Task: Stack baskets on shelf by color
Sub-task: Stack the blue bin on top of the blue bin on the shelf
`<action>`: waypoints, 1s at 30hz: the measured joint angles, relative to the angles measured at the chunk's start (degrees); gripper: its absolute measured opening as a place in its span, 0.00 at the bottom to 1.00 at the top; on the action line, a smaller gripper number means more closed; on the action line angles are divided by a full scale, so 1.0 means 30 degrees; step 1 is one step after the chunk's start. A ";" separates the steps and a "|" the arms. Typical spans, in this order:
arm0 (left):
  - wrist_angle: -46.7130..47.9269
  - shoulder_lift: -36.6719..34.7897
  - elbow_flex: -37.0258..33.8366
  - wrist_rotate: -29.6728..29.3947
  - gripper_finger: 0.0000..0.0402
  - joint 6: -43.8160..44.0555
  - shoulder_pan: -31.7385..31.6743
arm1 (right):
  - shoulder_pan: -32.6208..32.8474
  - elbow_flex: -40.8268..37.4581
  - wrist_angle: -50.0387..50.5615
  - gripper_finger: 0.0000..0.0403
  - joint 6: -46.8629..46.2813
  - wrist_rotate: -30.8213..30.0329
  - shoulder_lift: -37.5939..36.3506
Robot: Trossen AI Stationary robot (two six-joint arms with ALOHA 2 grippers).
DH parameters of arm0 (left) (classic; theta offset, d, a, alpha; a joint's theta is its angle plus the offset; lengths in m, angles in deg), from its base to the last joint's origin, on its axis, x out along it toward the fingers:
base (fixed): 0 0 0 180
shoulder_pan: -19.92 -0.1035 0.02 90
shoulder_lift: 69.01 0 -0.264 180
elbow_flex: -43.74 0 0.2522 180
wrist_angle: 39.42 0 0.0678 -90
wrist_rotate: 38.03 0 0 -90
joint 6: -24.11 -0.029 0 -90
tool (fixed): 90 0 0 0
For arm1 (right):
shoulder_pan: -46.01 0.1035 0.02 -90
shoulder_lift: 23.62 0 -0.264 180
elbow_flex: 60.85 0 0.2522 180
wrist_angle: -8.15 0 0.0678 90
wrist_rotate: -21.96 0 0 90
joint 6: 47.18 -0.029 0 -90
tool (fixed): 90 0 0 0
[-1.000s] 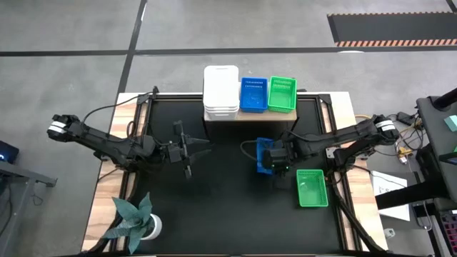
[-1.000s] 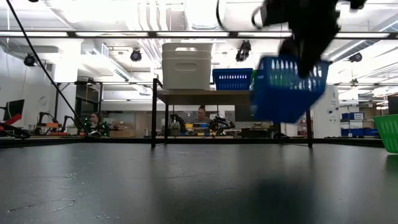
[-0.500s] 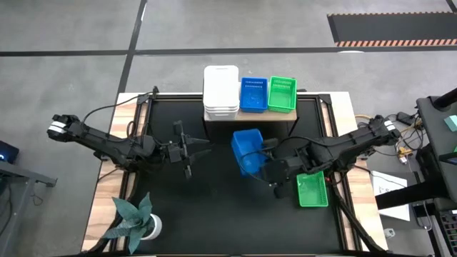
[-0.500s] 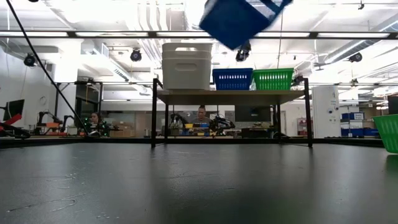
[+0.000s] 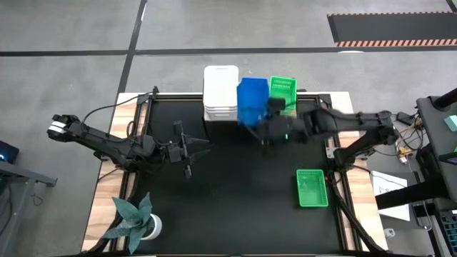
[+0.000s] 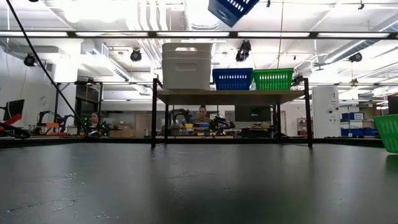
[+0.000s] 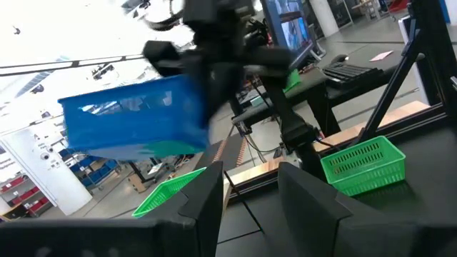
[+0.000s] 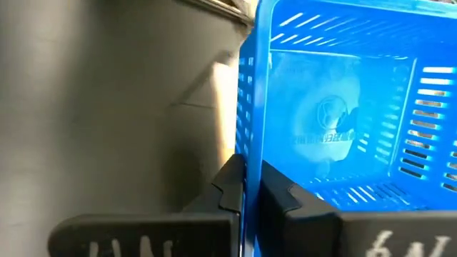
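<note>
While held aloft, blue basket (image 5: 250,100), slotted walls, right tool (image 8: 250,187) clamping rim

**Bright overhead light, motion blur on the lifted basket**

Ceiling strip lights (image 6: 93,33) flood the low view, washing the upper room pale; the matte black tabletop (image 6: 199,183) shows only soft, dull reflections. From above, light is even and shadows are faint. The blue perforated plastic basket (image 7: 132,118) smears with motion blur in the left wrist view, against a blown-out white background. In the right wrist view, the dark fingers (image 8: 232,187) are soft, out of focus.
</note>
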 joint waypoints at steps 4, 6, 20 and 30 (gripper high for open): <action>0.0000 0.0000 0.0000 0.0000 0.30 -0.0192 0.0000 | -0.2674 0.0818 0.0793 0.02 0.0806 0.0842 0.0007; -0.0002 0.0000 0.0000 0.0000 0.30 -0.0308 0.0000 | -0.4074 0.0957 0.0962 0.02 0.1105 0.1908 0.0007; 0.0000 0.0000 -0.0004 0.0000 0.30 -0.0337 0.0000 | -0.9848 0.0873 0.1910 0.02 0.2298 0.7664 0.1994; 0.0007 0.0000 -0.0007 0.0000 0.30 -0.0410 0.0000 | -1.0131 0.0899 0.2956 0.02 0.2928 0.7662 0.4262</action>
